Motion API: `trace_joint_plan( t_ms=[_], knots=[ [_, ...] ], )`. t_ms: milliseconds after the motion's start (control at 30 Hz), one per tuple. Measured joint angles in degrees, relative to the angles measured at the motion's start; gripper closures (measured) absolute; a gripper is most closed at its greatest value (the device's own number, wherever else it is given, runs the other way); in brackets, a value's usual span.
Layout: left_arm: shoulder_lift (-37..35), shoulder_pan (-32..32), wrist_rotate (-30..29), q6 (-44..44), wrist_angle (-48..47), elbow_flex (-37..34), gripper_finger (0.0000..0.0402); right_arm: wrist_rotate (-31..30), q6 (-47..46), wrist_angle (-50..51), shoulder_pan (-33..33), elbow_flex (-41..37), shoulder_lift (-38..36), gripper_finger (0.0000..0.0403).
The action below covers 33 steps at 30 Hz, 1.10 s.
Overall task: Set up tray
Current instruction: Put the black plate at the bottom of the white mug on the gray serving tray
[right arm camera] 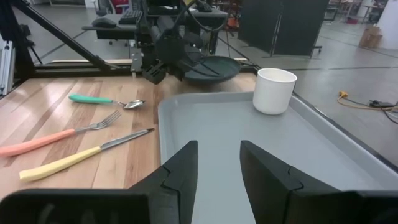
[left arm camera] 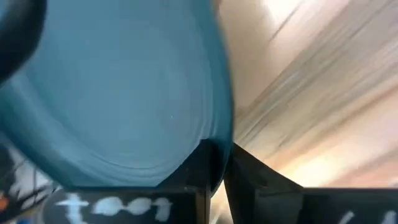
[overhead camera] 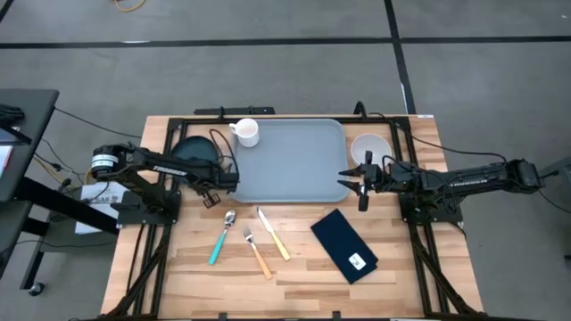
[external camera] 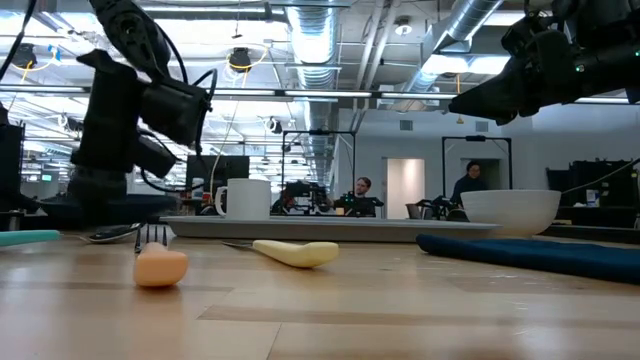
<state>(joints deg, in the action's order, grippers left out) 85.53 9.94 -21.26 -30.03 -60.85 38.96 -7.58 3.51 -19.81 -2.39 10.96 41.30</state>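
Note:
The light grey-blue tray (overhead camera: pixel 294 165) lies in the middle of the table, and a white mug (overhead camera: pixel 246 132) stands in its far left corner. A dark teal plate (overhead camera: pixel 194 150) sits left of the tray, partly under my left arm. My left gripper (overhead camera: pixel 212 194) is at the plate's near right side, shut on its rim. My right gripper (right arm camera: pixel 217 165) hovers open over the tray's right edge (overhead camera: pixel 344 178) with nothing between its fingers. A white bowl (overhead camera: pixel 368 147) stands on the table right of the tray. My left gripper has the plate's rim (left arm camera: pixel 217 134) pinched between its two fingers, one finger (left arm camera: pixel 198 171) over the plate's inner side and the other (left arm camera: pixel 252 174) outside it. The fingers come down slanting from above. In the right wrist view the plate (right arm camera: pixel 211 67) looks level and low by the table.
Near the front lie a teal-handled spoon (overhead camera: pixel 220 237), an orange-handled fork (overhead camera: pixel 257 251) and a yellow-handled knife (overhead camera: pixel 274 234). A dark navy napkin (overhead camera: pixel 344 246) lies to their right. Black frame rails run along the table's left, right and far sides.

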Motion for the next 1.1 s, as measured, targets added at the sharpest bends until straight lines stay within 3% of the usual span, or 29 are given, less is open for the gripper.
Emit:
trace_joint_plan(
  t_ms=[200, 700, 867, 1100],
  knots=[
    [0.0, -3.7, -3.6, -6.6, -11.4, 4.7, 0.0398, 0.0, 0.0, 0.0, 0.0, 0.0, 0.0, 0.0290],
    [0.0, -11.4, -4.4, -5.7, -19.6, 21.1, 0.0401, 0.0, 0.0, 0.0, 0.0, 0.0, 0.0, 0.0290],
    [0.0, -12.8, -5.1, 0.2, -18.8, 27.5, 0.0401, 0.0, 0.0, 0.0, 0.0, 0.0, 0.0, 0.0290],
    [0.0, -13.9, -7.9, 17.8, -11.5, 32.1, 0.0401, 0.0, 0.0, -0.1, 0.0, 0.0, 0.0, 0.0290]
  ],
)
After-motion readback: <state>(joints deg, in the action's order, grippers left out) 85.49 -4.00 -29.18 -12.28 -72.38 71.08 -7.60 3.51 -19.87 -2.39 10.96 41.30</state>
